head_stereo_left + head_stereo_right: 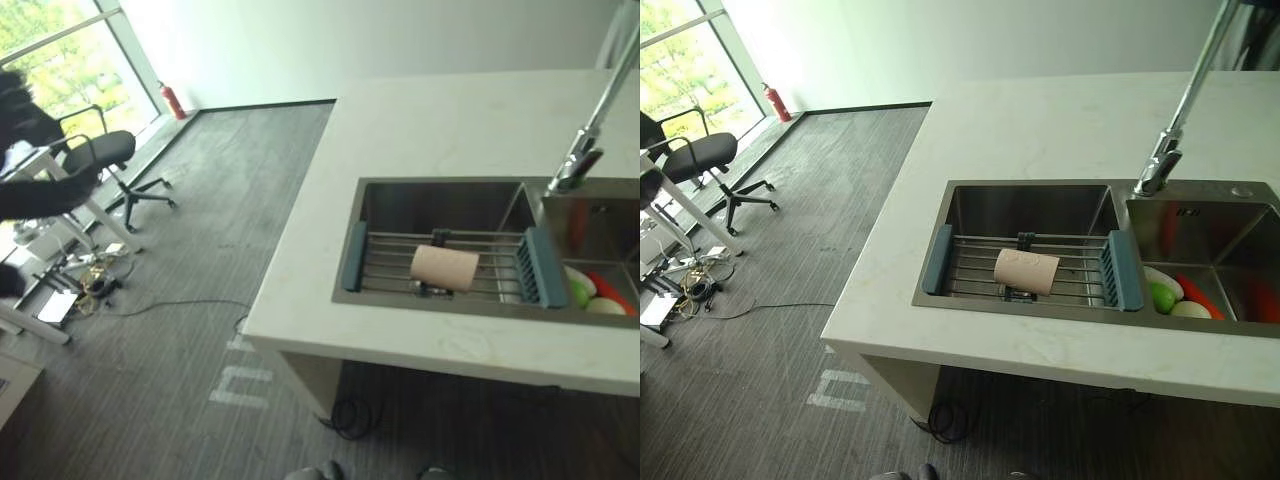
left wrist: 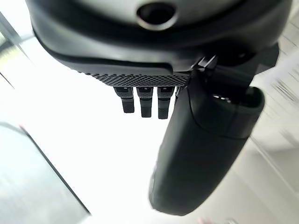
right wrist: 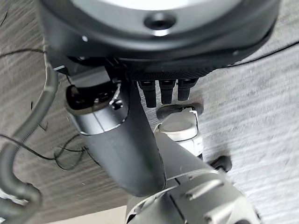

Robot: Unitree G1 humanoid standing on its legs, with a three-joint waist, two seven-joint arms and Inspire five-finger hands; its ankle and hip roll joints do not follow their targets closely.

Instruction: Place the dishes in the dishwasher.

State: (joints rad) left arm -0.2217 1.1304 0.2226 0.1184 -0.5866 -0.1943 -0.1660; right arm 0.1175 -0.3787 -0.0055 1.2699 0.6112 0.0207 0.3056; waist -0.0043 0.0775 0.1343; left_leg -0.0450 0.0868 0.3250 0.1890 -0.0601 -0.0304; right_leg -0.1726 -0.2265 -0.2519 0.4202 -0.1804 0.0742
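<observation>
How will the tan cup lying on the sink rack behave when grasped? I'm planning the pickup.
The tan cup lies on its side across the rack, so a nudge would likely roll it across the bars. It looks small and probably light. Its smooth surface may slip in a loose grasp.

Head stereo pair looks down from above at the desk [image 1: 1040, 130] and sink [image 1: 1030, 205], floor on the left; both eyes share sink and rack [image 1: 440, 262]. Wrist cams sit tight behind my fingers [image 2: 145, 100]: right one faces the floor [image 3: 261, 93].
</observation>
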